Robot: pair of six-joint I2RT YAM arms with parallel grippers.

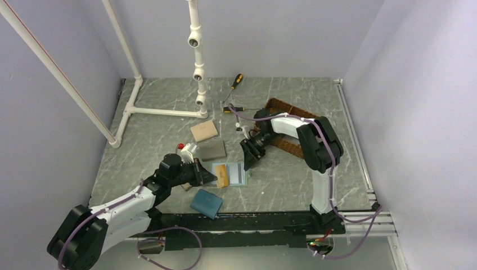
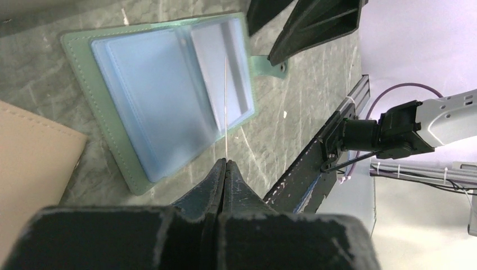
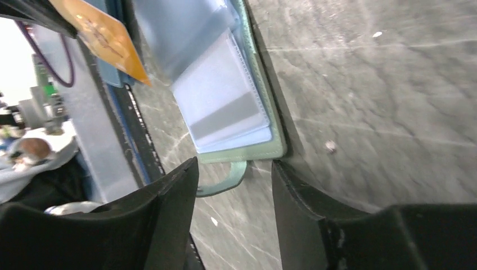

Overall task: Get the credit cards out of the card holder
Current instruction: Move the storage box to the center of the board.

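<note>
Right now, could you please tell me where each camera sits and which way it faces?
Top external: above and behind the robot, looking down at the table; the left arm and right arm show.
Left wrist: on the left arm, looking along the shut left fingers, which pinch the orange card edge-on, at the open card holder.
Right wrist: on the right arm, looking between the open right fingers at the card holder's snap tab.
Shared: both wrist views show the card holder and the orange card.
</note>
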